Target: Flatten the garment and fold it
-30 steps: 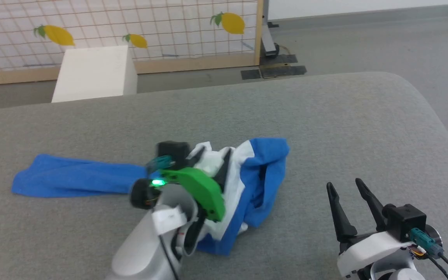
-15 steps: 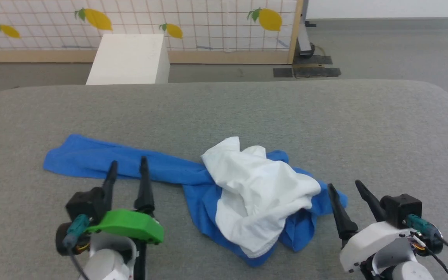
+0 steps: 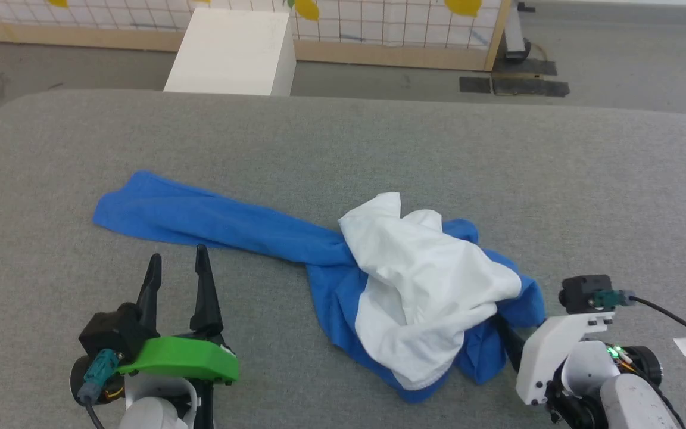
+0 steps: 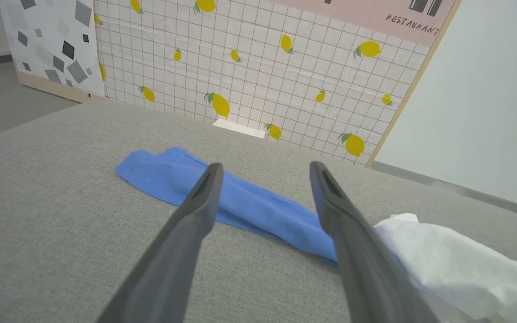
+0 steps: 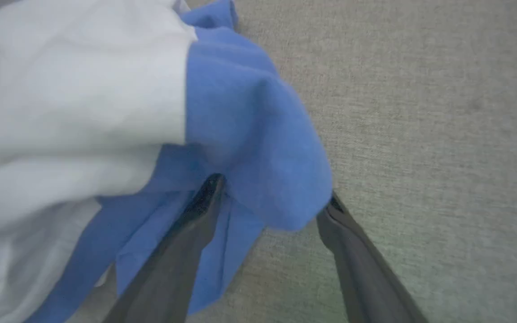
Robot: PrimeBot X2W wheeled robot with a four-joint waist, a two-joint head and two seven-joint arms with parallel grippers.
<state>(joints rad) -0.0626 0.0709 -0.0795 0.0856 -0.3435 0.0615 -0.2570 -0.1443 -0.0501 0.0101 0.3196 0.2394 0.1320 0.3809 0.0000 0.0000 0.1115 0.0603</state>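
The garment (image 3: pixel 426 286) lies crumpled on the grey padded table (image 3: pixel 343 137), its white body panel bunched on top of blue cloth. One blue sleeve (image 3: pixel 200 217) stretches out flat to the left. My left gripper (image 3: pixel 177 263) stands open near the front edge, just short of that sleeve, with nothing between its fingers; the left wrist view shows the gripper (image 4: pixel 265 166) open before the sleeve (image 4: pixel 240 206). My right gripper (image 3: pixel 505 333) is pushed into the heap's right blue edge. In the right wrist view the gripper (image 5: pixel 272 190) is open, with a blue fold (image 5: pixel 258 148) lying over and between its fingertips.
A white box (image 3: pixel 230 50) stands on the floor beyond the table's far edge. Behind it runs a lemon-patterned partition (image 3: pixel 379 24) with a wooden frame, and black floor plates (image 3: pixel 515 86) lie at the far right. Bare grey table stretches behind and to the right of the garment.
The head camera has tilted and turned. My left gripper came out of the heap, back to the front left. My right gripper moved forward-left, its fingertips now under the garment's blue edge.
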